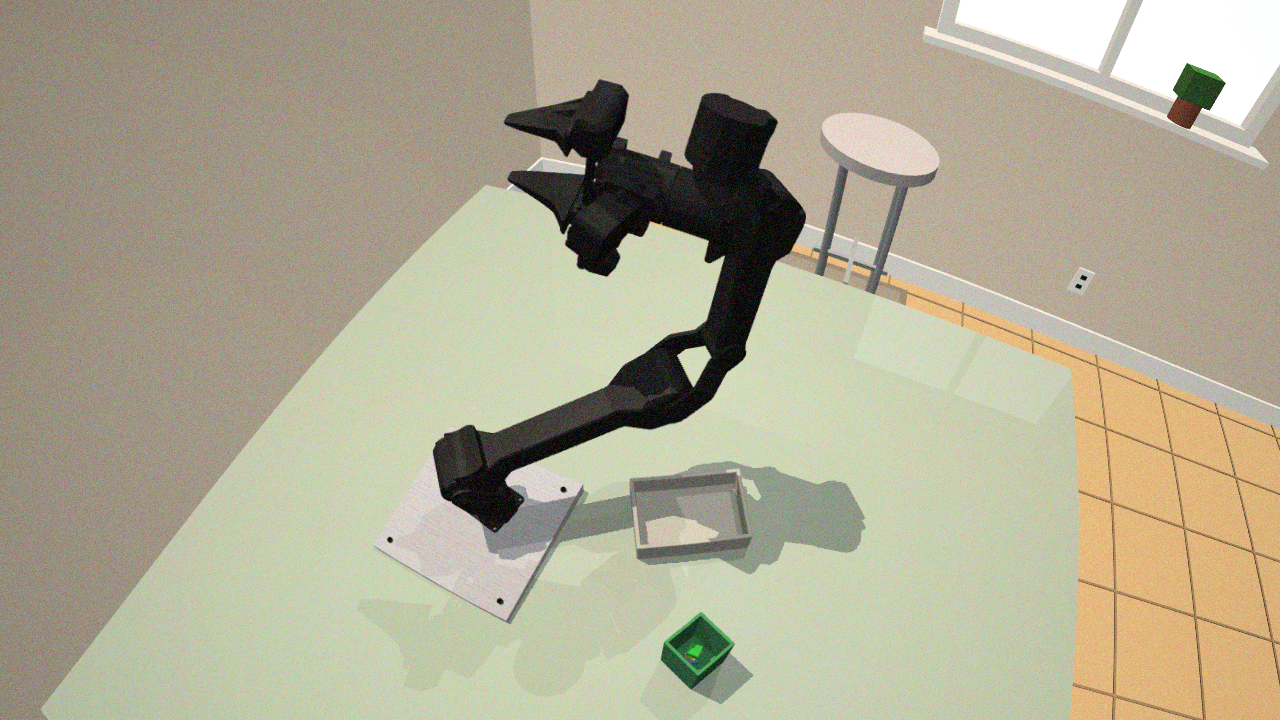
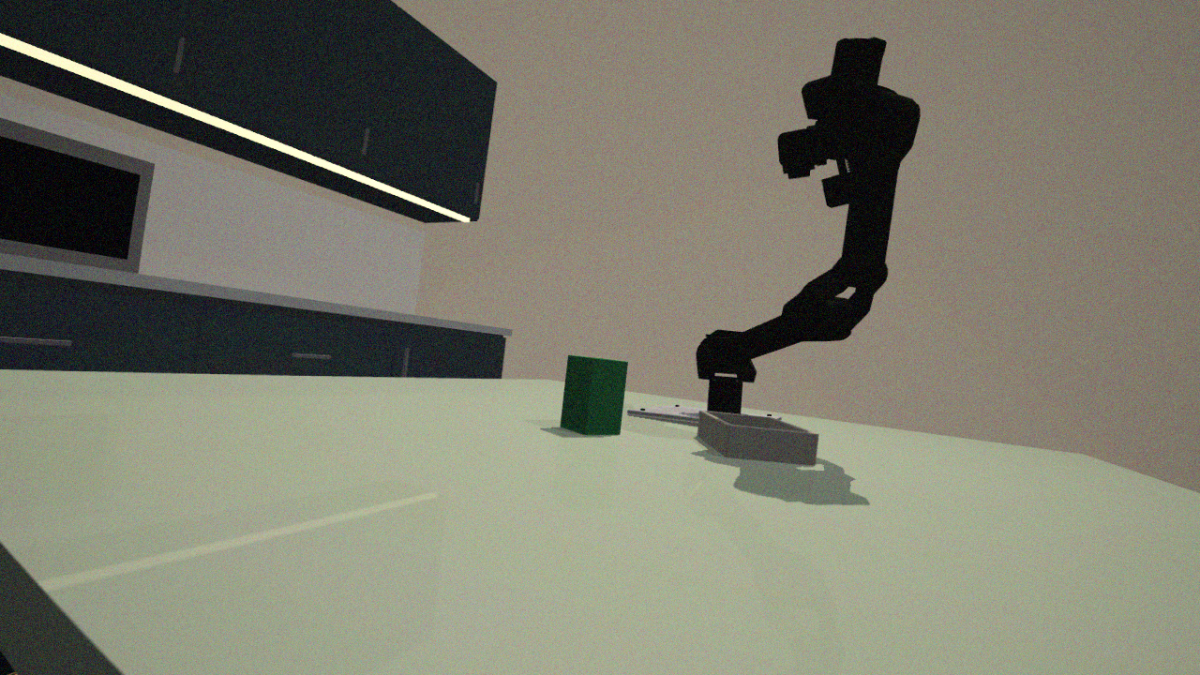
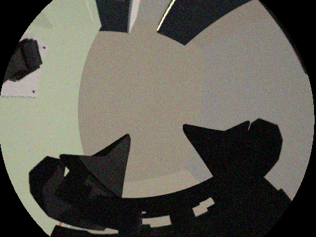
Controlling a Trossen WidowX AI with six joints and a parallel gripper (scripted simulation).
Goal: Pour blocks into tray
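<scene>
Gripper [image 1: 507, 148] [image 3: 157, 131] open; green cup [image 1: 703, 653] [image 2: 592, 396] square, upright

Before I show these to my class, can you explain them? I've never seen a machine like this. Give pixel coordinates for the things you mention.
The black machine is a single robot arm, bolted to a pale base plate [image 1: 447, 573] on a table. Its hand, the gripper [image 1: 508, 147] [image 3: 157, 131], is two pointed fingers; they stand wide open with nothing held.

The top picture looks down from above. The exterior one looks across the table from low down. The wrist one comes from a camera near the gripper, so the fingers loom large, mostly against bare wall.

On the table stand an upright green cup [image 1: 671, 662] [image 2: 578, 394], with small blocks inside, and a shallow grey tray [image 1: 693, 548] [image 2: 770, 446]. The blocks overlap, so I can't count them.
</scene>
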